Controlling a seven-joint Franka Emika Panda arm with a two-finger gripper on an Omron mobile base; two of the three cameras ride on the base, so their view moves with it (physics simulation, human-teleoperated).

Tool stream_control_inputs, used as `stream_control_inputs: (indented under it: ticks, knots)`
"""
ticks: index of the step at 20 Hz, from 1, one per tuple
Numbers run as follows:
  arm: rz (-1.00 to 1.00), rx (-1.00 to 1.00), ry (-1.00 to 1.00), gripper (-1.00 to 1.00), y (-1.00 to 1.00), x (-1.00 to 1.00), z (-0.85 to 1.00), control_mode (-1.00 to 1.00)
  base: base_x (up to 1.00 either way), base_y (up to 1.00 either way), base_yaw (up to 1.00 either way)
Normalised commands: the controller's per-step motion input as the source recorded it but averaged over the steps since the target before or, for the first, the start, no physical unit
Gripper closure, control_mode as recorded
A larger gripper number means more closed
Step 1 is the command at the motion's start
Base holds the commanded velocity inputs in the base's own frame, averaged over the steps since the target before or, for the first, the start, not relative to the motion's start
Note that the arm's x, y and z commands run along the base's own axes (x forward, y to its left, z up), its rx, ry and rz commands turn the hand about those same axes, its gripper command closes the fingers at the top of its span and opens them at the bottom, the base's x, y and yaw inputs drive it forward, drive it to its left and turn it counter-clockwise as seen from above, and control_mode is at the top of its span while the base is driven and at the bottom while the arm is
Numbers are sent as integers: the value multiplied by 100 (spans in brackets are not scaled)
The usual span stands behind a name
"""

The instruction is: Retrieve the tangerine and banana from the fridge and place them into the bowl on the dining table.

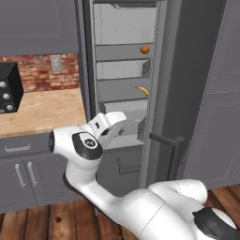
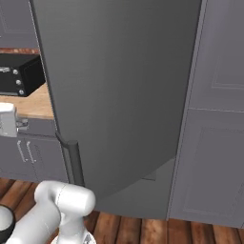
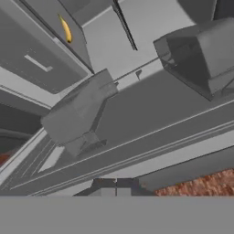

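The fridge (image 1: pixel 123 28) stands open, with its dark grey door (image 2: pixel 124 86) swung out towards me and the black handle (image 1: pixel 176 152) low on its edge. On an upper shelf sits the small orange tangerine (image 1: pixel 145 49). One shelf lower lies the yellow banana (image 1: pixel 142 90), which the hand view has at top left (image 3: pixel 66 29). My gripper (image 3: pixel 114 183) is shut on nothing, in front of the fridge's lower shelves and well below both fruits. It also shows at the left edge of the right base view (image 2: pixel 20 124). The bowl and the dining table are out of view.
Left of the fridge runs a wooden kitchen counter (image 1: pixel 42 110) over grey drawers, with a black oven-like box (image 1: pixel 9 86) on it and a brick wall behind. Tall grey cabinets (image 1: pixel 215 117) stand to the right. The open door juts out beside the arm.
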Motion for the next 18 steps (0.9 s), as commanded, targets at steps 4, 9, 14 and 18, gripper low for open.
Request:
stream_control_inputs:
  ticks: [4, 9, 14, 18]
  knots:
    - [-6, -4, 0, 100, -1, 52, -28, -100, 0, 0, 0]
    - [-5, -3, -1, 100, -7, 45, -26, -100, 0, 0, 0]
    - [-9, -4, 0, 100, -22, 29, -19, -100, 0, 0, 0]
    - [-16, -6, 0, 100, -31, 23, -14, -100, 0, 0, 0]
